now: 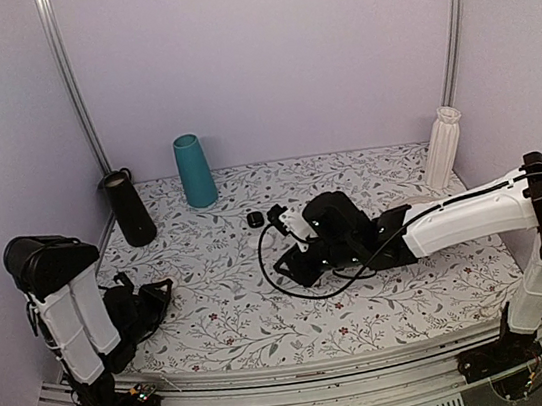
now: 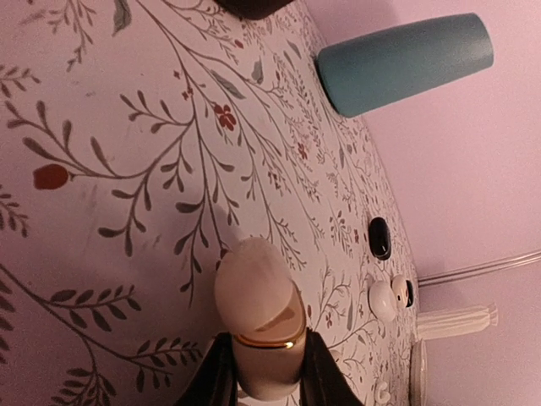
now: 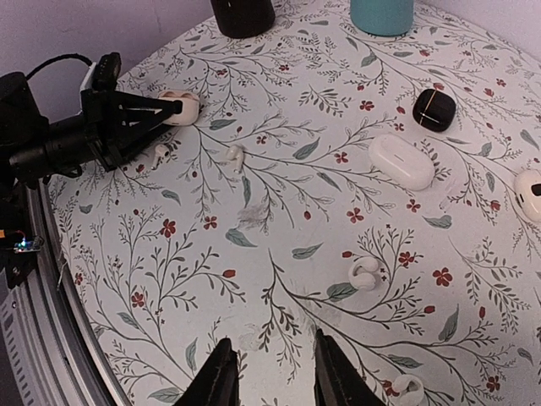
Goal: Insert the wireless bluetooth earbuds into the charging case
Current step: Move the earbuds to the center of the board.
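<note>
Spread and holding nothing: right gripper (image 3: 272,378), over bare desk (image 3: 118,245) at bottom centre of its wrist view. The left gripper (image 2: 269,368) is pinching the pale gold-banded charging case low over the desk.

The charging case (image 3: 401,161) is held in the left gripper at upper left of the right wrist view, lid apparently open. Likely buds: first earbud (image 3: 234,153) at upper centre-left, second earbud (image 3: 161,150) just beside the left arm's fingers.

Risks, as judged:
- Buds are tiny and smooth; an off-centre pinch could flick one away across the desk.
- Two white loop-shaped pieces (image 3: 365,272) lie nearer the right gripper than the buds do; a wrong pick is plausible.
- Both buds sit close to the left arm; reaching in invites a knock between arms.
- The lid is already open; the glossy case, held by the left gripper, may shift when pushed.
</note>
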{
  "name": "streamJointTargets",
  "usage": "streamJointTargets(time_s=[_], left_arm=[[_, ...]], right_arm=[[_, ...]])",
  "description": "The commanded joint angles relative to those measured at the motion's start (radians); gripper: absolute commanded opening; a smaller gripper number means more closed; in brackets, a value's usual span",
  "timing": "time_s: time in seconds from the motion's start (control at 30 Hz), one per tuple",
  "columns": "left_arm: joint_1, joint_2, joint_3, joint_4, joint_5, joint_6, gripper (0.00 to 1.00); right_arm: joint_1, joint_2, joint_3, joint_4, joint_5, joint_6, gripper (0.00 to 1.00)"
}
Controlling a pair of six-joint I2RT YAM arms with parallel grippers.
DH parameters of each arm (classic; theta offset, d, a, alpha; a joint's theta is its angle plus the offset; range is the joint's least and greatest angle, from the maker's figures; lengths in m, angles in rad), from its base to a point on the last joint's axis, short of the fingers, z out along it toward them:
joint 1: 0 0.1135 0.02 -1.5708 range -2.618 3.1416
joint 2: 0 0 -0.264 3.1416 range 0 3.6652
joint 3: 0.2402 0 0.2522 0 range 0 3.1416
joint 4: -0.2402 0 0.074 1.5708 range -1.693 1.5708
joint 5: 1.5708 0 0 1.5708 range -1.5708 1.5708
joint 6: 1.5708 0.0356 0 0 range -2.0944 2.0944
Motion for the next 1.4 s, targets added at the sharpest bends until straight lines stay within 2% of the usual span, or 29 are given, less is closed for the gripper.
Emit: streamJointTargets(time_s=[0.0, 0.2, 0.37, 0.6, 0.73, 0.97, 1.13, 1.37], left_arm=[[-0.036, 0.143, -0.036, 0.284, 0.003, -0.101, 0.00], [-0.143, 0.257, 0.055, 0.285, -0.050, -0.209, 0.00], [-0.210, 0.257, 0.143, 0.231, -0.113, -0.278, 0.00], [-0.297, 0.097, 0.300, -0.263, -0.130, -0.345, 0.00], [-0.324, 0.057, 0.381, -0.421, -0.131, -0.361, 0.00], [-0.372, 0.130, 0.476, -0.448, -0.101, -0.357, 0.00], [-0.429, 0.117, 0.535, -0.525, -0.114, -0.354, 0.00], [-0.488, 0.154, 0.621, -0.501, -0.082, -0.358, 0.00]], right_arm=[[-0.016, -0.064, -0.035, 0.024, 0.020, -0.016, 0.31], [-0.025, -0.089, -0.059, 0.024, 0.028, -0.023, 0.31], [-0.029, -0.112, -0.072, 0.018, 0.031, -0.022, 0.31], [-0.038, -0.159, -0.099, 0.000, 0.040, -0.031, 0.31], [-0.044, -0.196, -0.130, 0.001, 0.046, -0.029, 0.31], [-0.050, -0.256, -0.184, -0.003, 0.060, -0.016, 0.31], [-0.057, -0.287, -0.203, -0.012, 0.057, -0.003, 0.31], [-0.057, -0.287, -0.209, -0.013, 0.048, 0.014, 0.31]])
